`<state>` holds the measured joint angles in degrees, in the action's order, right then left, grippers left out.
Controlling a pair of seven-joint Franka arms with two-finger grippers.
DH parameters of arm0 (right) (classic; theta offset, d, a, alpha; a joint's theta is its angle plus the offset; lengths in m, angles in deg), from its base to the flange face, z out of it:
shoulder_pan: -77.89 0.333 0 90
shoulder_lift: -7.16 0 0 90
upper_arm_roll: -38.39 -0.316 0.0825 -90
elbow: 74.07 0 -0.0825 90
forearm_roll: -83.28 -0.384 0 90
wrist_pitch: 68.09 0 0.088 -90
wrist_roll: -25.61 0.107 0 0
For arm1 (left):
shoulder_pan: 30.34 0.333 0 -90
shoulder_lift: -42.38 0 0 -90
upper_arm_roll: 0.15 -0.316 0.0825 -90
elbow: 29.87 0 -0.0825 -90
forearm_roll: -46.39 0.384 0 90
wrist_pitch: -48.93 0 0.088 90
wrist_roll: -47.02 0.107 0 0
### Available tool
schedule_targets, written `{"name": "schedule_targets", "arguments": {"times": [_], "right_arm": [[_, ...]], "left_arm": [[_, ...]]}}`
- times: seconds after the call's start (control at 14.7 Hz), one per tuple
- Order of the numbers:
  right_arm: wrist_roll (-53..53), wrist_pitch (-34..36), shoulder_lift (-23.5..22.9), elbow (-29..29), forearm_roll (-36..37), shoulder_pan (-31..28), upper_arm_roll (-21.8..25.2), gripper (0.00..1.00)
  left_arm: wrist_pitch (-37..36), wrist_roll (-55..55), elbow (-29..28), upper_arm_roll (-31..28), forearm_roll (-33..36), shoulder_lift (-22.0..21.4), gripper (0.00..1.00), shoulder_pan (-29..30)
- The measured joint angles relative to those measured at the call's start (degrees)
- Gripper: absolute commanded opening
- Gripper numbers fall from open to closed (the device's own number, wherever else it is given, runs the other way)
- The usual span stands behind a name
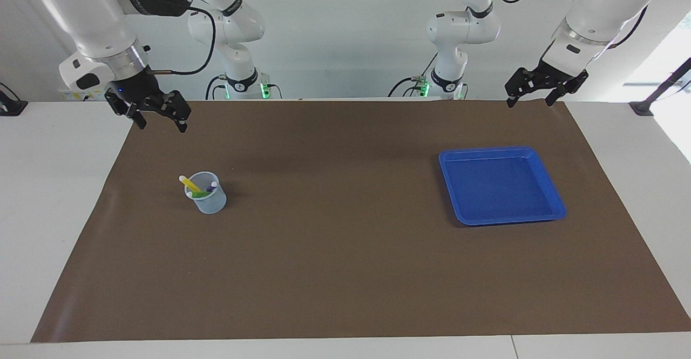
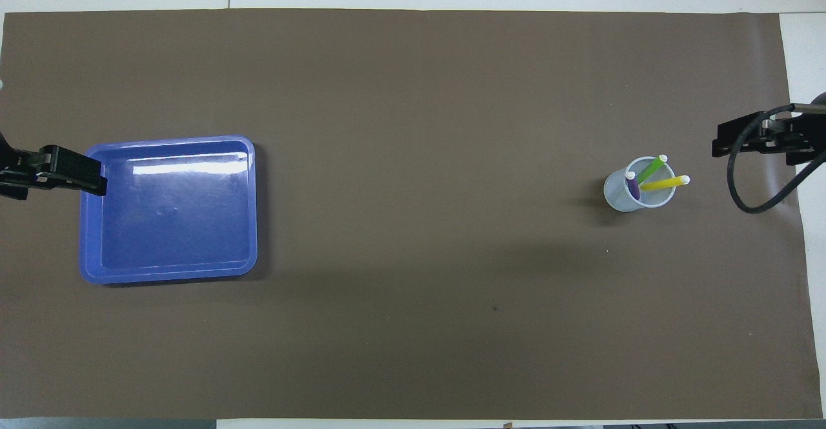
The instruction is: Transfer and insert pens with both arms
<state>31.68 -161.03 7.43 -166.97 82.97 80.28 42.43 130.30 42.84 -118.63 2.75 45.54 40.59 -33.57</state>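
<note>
Three pens stand tilted in a pale translucent cup (image 1: pixel 208 201) (image 2: pixel 619 200) toward the right arm's end of the brown mat: a yellow pen (image 1: pixel 189 184) (image 2: pixel 663 184), a green pen (image 1: pixel 201 192) (image 2: pixel 652 169) and a purple pen (image 1: pixel 211 187) (image 2: pixel 633 186), each with a whitish cap end up. My right gripper (image 1: pixel 162 127) (image 2: pixel 758 148) hangs open and empty in the air over the mat's edge beside the cup, apart from it. At the left arm's end my left gripper (image 1: pixel 529 103) (image 2: pixel 55 177) hangs open and empty, raised over the mat's edge by the tray.
An empty blue tray (image 1: pixel 499 186) (image 2: pixel 171 209) lies on the mat toward the left arm's end. The bases of my two white arms (image 1: pixel 232 29), with green lights, stand at the robots' edge of the table. A black cable (image 2: pixel 748 190) loops off the right wrist.
</note>
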Motion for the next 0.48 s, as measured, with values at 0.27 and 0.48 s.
{"name": "schedule_targets", "arguments": {"times": [0.27,0.48], "right_arm": [[0.0,0.0,0.01,0.0,0.01,-0.1,-0.33,1.0],[0.0,0.0,0.02,0.0,0.01,-0.1,-0.43,1.0]], "left_arm": [[0.0,0.0,0.0,0.0,0.0,0.0,1.0,0.0],[0.0,0.0,0.0,0.0,0.0,0.0,1.0,0.0]]}}
